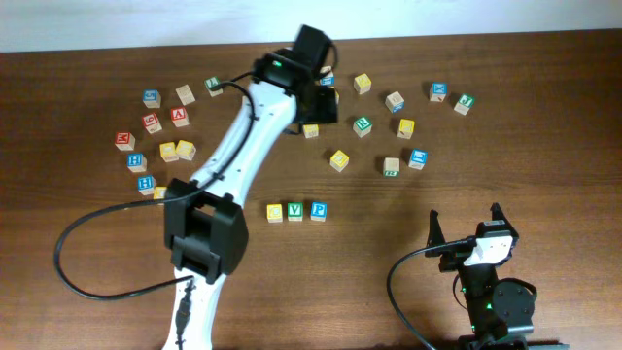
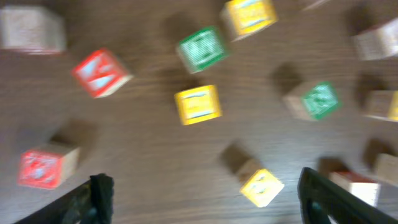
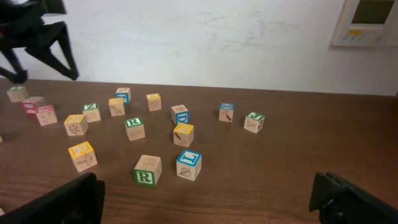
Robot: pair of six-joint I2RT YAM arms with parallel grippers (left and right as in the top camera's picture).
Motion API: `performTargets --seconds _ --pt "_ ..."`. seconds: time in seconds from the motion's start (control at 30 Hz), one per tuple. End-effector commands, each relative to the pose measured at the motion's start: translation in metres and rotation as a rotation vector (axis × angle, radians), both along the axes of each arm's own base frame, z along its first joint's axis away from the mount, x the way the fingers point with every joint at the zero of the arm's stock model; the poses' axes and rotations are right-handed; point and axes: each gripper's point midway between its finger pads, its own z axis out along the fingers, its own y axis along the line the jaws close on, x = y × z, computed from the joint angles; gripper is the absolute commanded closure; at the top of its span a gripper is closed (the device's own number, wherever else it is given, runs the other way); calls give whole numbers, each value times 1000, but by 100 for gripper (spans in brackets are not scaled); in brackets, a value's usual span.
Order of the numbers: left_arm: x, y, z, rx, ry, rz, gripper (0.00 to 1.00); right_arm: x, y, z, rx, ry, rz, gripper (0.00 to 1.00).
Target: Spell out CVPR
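Note:
A row of three blocks lies at the table's centre front: a yellow block (image 1: 276,211), a green V block (image 1: 295,210) and a blue P block (image 1: 318,209). A block with a green R (image 3: 147,169) stands next to a blue L block (image 3: 188,164); in the overhead view the R block (image 1: 391,166) is right of centre. My left gripper (image 1: 321,94) is open and empty above the far scattered blocks. Its wrist view is blurred, and the open jaws (image 2: 205,194) have a small yellow block (image 2: 262,185) between them, below. My right gripper (image 1: 467,229) is open and empty at the front right.
Several loose letter blocks are scattered across the far half of the table, with a cluster at the far left near a red block (image 1: 124,141) and others at the far right near a green block (image 1: 465,103). The left arm (image 1: 238,146) stretches diagonally over the table's middle left.

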Motion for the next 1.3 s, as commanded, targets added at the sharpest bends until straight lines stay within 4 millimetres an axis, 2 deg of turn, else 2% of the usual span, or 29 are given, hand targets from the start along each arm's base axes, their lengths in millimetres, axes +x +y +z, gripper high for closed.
performTargets --seconds 0.0,0.03,0.07,0.1,0.13,0.2,0.27,0.33,0.37,0.47,0.53,0.57,0.6,0.7,0.77,0.83,0.93,1.13,1.23,1.27 --pt "2 -51 19 -85 -108 -20 16 0 0 -2 -8 4 -1 2" --pt "4 -64 24 -128 -132 -7 24 0 0 -2 -8 4 -1 2" --pt "6 -77 30 -184 -146 -34 25 0 0 -2 -8 4 -1 2" --pt "11 -85 36 -213 -175 -57 21 0 0 -2 -8 4 -1 2" --pt "15 -92 41 -245 -199 -68 21 0 0 -2 -8 4 -1 2" --pt "24 -88 38 -198 -253 61 14 0 0 -2 -8 4 -1 2" --pt "27 -87 21 -156 -278 197 13 0 0 -2 -8 4 -1 2" --pt "27 -110 -9 -151 -278 183 16 0 0 -2 -8 4 -1 2" --pt "26 -114 -24 -134 -274 200 22 0 0 -2 -8 4 -1 2" --pt "25 -114 -67 -75 -260 250 24 0 0 -2 -8 4 -1 2" --pt "27 -115 -74 -71 -261 251 26 0 0 -2 -8 4 -1 2" --pt "30 -109 -82 -36 -279 268 38 0 0 -2 -8 4 -1 2" --pt "31 -107 -90 -17 -284 273 46 0 0 -2 -8 4 -1 2" --pt "30 -109 -109 -4 -271 269 47 0 0 -2 -8 4 -1 2" --pt "33 -111 -108 -16 -282 271 44 0 0 -2 -8 4 -1 2" --pt "34 -111 -107 -20 -286 271 57 0 0 -2 -8 4 -1 2" --pt "33 -110 -108 -16 -282 270 68 0 0 -2 -8 4 -1 2" --pt "26 -105 -110 18 -253 266 70 0 0 -2 -8 4 -1 2" --pt "25 -104 -90 9 -263 264 72 0 0 -2 -8 4 -1 2" --pt "26 -104 -78 -3 -275 263 72 0 0 -2 -8 4 -1 2"
